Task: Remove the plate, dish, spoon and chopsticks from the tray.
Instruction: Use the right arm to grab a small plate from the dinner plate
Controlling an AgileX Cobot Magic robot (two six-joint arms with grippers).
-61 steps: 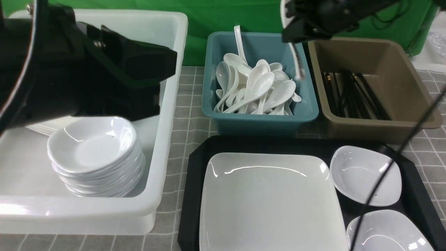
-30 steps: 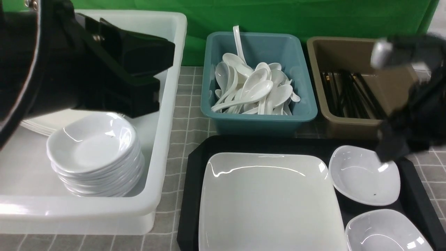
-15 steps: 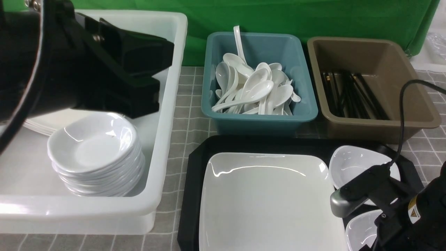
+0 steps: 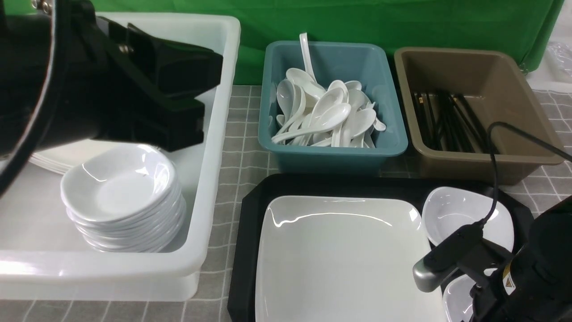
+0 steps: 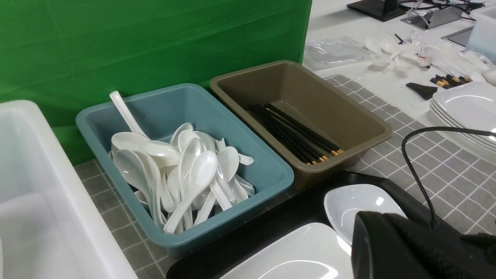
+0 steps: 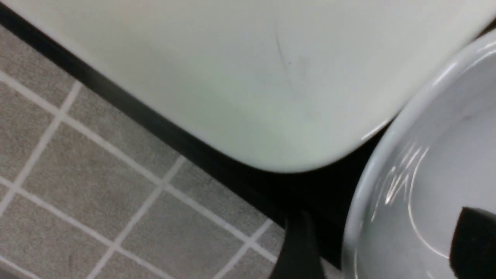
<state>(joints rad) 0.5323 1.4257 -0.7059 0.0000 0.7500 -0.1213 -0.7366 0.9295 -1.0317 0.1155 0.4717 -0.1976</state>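
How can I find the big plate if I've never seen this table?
Look for the black tray at the front, just before the teal bin. The plate lies flat on it, filling most of its left part. It is square with rounded corners and far wider than the small rounded dish beside it on the right.

Plate (image 4: 344, 264) was glossy and smooth. Tray (image 4: 246, 250) was matt black plastic. Spoons (image 4: 328, 117) were glossy. Teal bin (image 4: 335, 155) was smooth plastic. Cloth (image 4: 241, 147) looked matt, woven.
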